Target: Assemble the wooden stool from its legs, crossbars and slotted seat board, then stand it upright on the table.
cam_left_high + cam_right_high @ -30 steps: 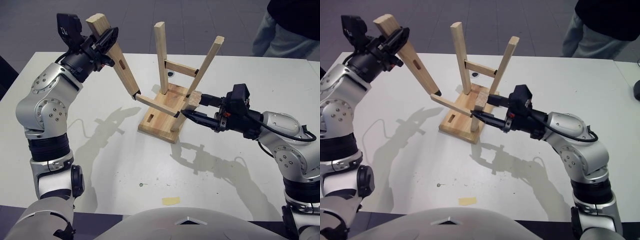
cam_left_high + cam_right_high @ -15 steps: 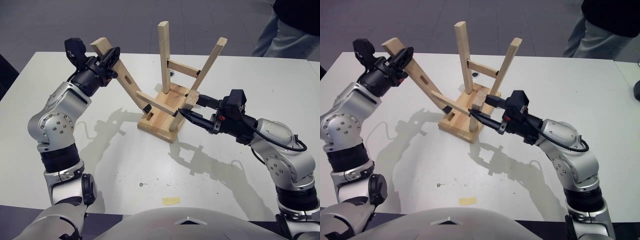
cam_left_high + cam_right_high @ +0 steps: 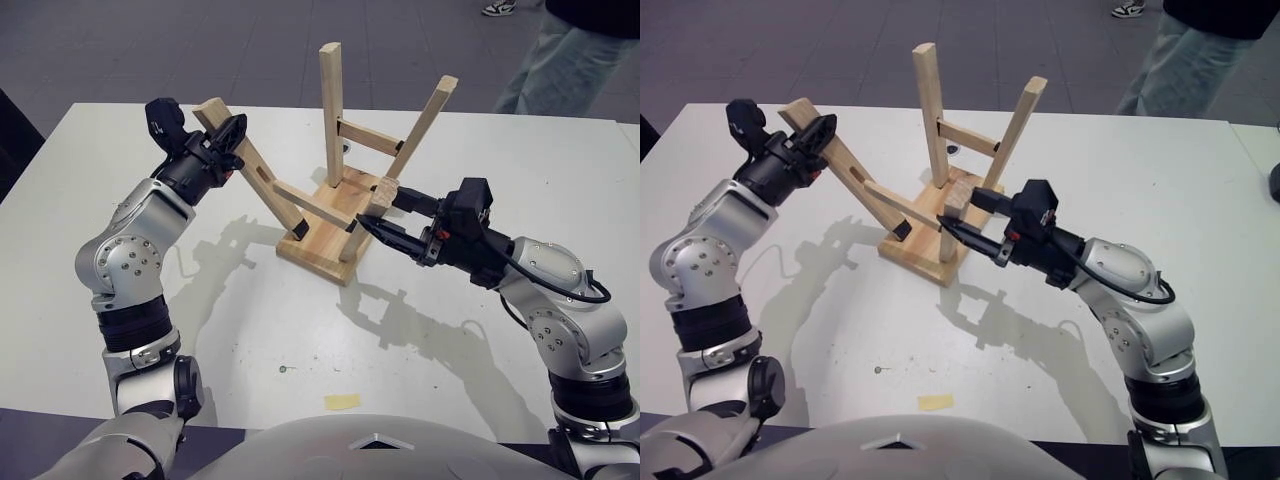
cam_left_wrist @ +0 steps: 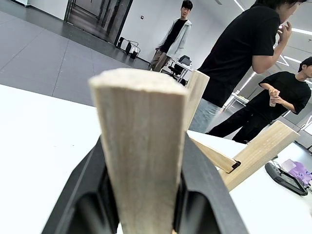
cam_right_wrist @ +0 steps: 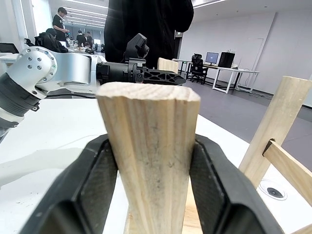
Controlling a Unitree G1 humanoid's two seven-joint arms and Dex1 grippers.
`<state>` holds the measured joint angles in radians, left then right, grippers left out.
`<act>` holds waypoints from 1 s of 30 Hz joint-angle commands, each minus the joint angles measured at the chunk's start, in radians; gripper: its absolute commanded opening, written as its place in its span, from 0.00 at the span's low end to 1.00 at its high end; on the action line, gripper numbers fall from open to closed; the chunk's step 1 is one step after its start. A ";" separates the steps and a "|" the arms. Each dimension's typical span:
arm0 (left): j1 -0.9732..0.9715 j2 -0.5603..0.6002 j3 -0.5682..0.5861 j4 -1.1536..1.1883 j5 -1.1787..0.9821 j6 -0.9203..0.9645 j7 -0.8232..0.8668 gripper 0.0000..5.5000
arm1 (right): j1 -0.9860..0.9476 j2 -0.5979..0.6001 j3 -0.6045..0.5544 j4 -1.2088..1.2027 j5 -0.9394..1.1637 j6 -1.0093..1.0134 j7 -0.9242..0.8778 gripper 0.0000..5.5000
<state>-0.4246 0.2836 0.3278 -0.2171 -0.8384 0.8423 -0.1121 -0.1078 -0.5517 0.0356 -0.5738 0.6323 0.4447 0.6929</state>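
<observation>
Seat board [image 3: 318, 246] flat on table [image 3: 480, 150], two legs [image 3: 331, 110] upright on it | left gripper [image 3: 230, 136] clamped on tilted leg [image 3: 265, 180] left of board | right gripper [image 3: 379, 211] clamped on another leg [image 3: 384, 192] at board's right edge | crossbar [image 3: 315, 207] joined to right-held leg only

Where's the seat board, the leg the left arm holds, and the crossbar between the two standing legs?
Seat board [image 3: 320, 255]: left eye view, bare front corner.
Held leg [image 3: 270, 188]: left eye view, mid-length.
Crossbar [image 3: 370, 137]: left eye view, its middle.
</observation>
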 commanded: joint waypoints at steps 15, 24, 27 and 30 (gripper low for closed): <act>0.067 0.090 -0.156 -0.035 0.162 -0.055 -0.090 0.18 | 0.001 0.007 0.060 0.047 -0.140 0.038 -0.114 0.37; 0.059 0.079 -0.191 -0.050 0.173 -0.068 -0.110 0.18 | -0.057 0.004 0.164 0.034 -0.182 0.164 -0.205 0.37; 0.062 0.073 -0.198 -0.058 0.174 -0.070 -0.115 0.18 | -0.058 0.014 0.149 0.045 -0.177 0.177 -0.235 0.37; 0.070 0.087 -0.188 -0.040 0.189 -0.080 -0.128 0.18 | -0.043 0.017 0.110 0.062 -0.171 0.181 -0.260 0.37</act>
<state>-0.3988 0.3647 0.1782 -0.2830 -0.6707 0.7210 -0.2271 -0.2010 -0.5218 0.1546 -0.5905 0.5184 0.5249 0.4992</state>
